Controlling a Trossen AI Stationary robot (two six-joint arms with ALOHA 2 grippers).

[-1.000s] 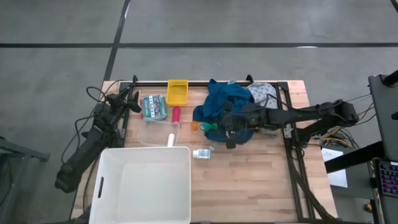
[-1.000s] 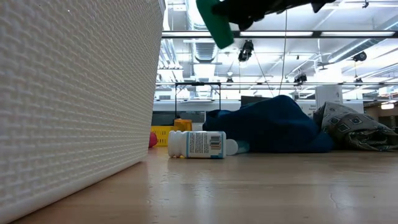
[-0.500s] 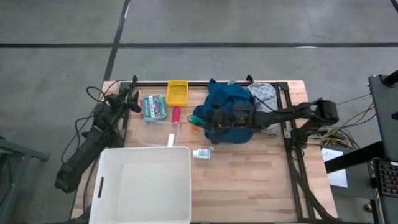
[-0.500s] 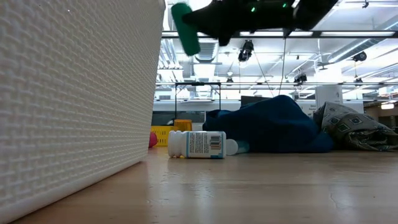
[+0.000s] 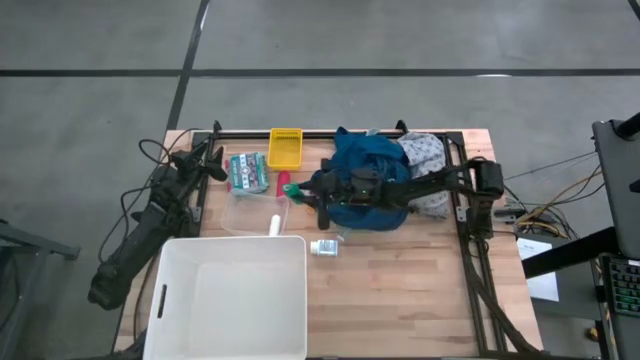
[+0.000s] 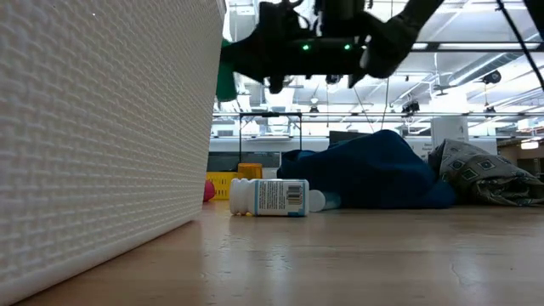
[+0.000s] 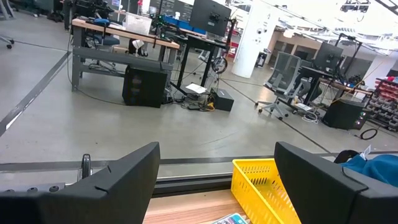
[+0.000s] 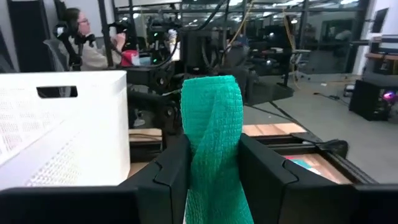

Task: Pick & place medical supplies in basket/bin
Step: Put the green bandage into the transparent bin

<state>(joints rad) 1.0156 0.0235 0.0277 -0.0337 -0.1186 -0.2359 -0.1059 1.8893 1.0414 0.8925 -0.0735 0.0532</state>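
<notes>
High view, from the left: the left arm lies parked along the table's left edge, its gripper (image 5: 213, 163) up near the far rail with its fingers (image 7: 124, 180) standing well apart and nothing between them. Below it sits the white tub (image 5: 165, 300), which looks to have nothing in it. Just beyond its far rim lie a clear container (image 5: 240, 215) and a white bottle (image 5: 275, 225); further back are a printed packet (image 5: 246, 171), a red tube (image 5: 283, 180) and a small yellow basket (image 5: 286, 147). A second bottle (image 5: 324, 247) lies on the wood just right of the tub.

Over the middle of the table the right gripper (image 5: 298, 192) hangs in the air, clamped on a green mesh roll (image 8: 213, 143) that sticks up between its fingers. Behind it the blue garment (image 5: 362, 165) and the grey speckled cloth (image 5: 425, 150) lie heaped together.

I'd call this the carry step: the roll is lifted but short of the tub. Next it needs bringing over the tub's far rim, high enough to clear it, before the fingers part.
</notes>
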